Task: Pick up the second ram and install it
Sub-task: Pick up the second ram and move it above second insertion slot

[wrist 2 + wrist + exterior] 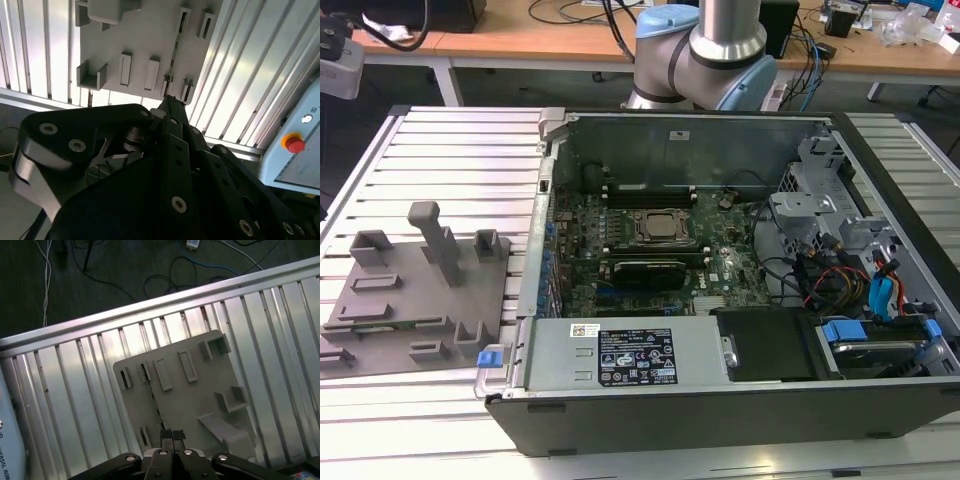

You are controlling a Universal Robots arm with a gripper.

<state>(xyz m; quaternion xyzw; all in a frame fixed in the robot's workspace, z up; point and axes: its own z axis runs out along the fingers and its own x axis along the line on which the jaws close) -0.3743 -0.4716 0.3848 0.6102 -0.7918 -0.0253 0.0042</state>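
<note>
The second ram [153, 396] is a thin green stick standing on its edge in a slot of the grey fixture plate [192, 402]. In the second wrist view the ram [175, 46] runs as a narrow line across the plate [145, 35]. My gripper [172, 434] hangs well above the plate, in line with the ram's near end, its two fingertips pressed together with nothing between them. The second wrist view has the black gripper [168, 100] body in front, with its tip over the plate's edge. In the exterior view the plate [420, 300] lies on the ribbed table, left of the open computer case [720, 400].
Inside the case lie the motherboard's long black memory sockets [645, 188] beside the processor socket [655, 228], with cables and a drive bay [880, 290] to the exterior view's right. Upright blocks [438, 240] rise from the plate. A pendant with a red button [294, 144] sits beyond the table edge.
</note>
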